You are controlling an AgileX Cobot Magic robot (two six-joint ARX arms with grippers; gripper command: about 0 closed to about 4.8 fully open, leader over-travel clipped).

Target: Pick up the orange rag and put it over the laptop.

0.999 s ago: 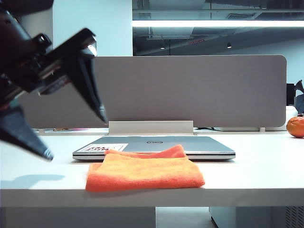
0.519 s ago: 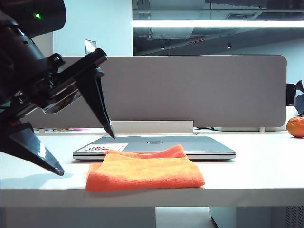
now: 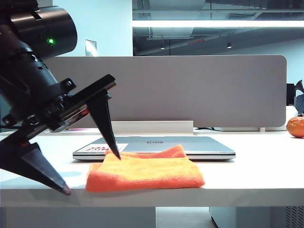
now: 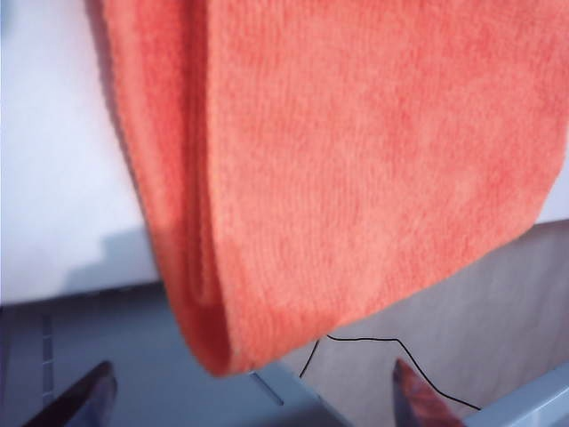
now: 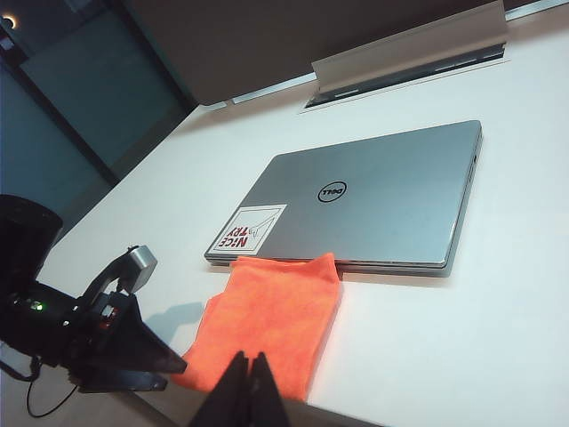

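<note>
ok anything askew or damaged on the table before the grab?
Nothing stands out. Orange rag lies folded, its far edge riding onto the closed laptop. Left gripper open at the rag's left end; right gripper shut, nearer than the rag.

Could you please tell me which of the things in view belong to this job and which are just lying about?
Job: orange rag, laptop, open left gripper beside the rag, shut right gripper held back.
Lying about: orange ball, grey divider panel.

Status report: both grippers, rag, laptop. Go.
Left gripper open, at the folded orange microfibre rag, not gripping. Right gripper shut, clear. Closed silver-grey Dell laptop uncovered. Nothing blocking.
</note>
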